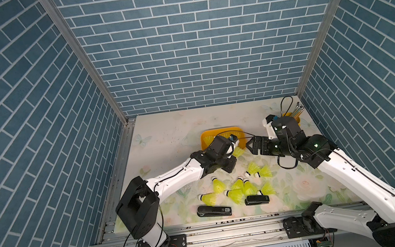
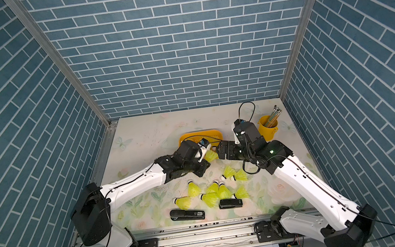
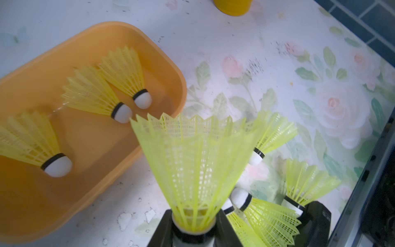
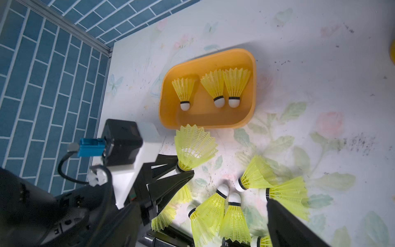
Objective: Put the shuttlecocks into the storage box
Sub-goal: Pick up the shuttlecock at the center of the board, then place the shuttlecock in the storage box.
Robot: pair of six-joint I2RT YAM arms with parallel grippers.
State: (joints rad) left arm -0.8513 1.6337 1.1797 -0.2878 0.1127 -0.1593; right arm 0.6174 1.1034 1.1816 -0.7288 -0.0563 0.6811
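neon shuttlecock (image 3: pixel 192 162): cork end pinched in left tool (image 3: pixel 193 226)
storage box (image 3: pixel 180 85): just beside it on counter — lift skirt over wall, release low near three inside
right tool (image 1: pixel 251 146): spread, empty — keep clear

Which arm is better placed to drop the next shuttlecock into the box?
Left: the left gripper grips a shuttlecock beside the storage box rim; the right gripper is open and empty.
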